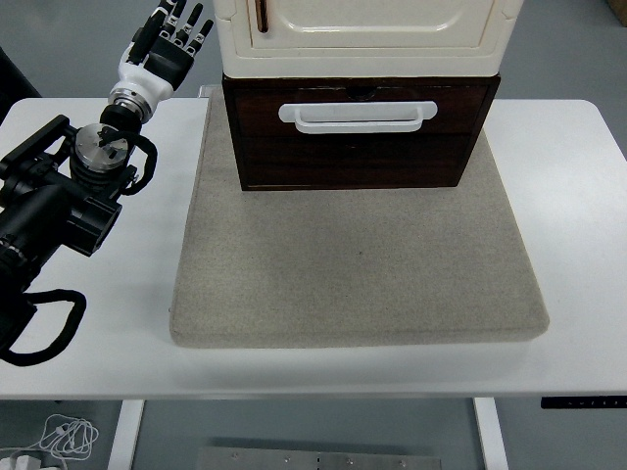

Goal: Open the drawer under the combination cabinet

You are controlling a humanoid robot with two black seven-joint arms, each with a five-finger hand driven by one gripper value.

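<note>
A cream cabinet (362,34) stands on a dark brown drawer unit (358,137) at the back of a grey mat (353,264). The drawer front carries a white bar handle (358,115) and looks shut. My left hand (168,44) is raised at the upper left, beside the cabinet's left side and clear of it. Its fingers are spread and hold nothing. It is to the left of and above the handle. The right arm is not in view.
The white table (578,245) extends on both sides of the mat. My left arm (59,196) lies over the table's left part. The table's near edge runs along the bottom, with cables on the floor (64,436) below left.
</note>
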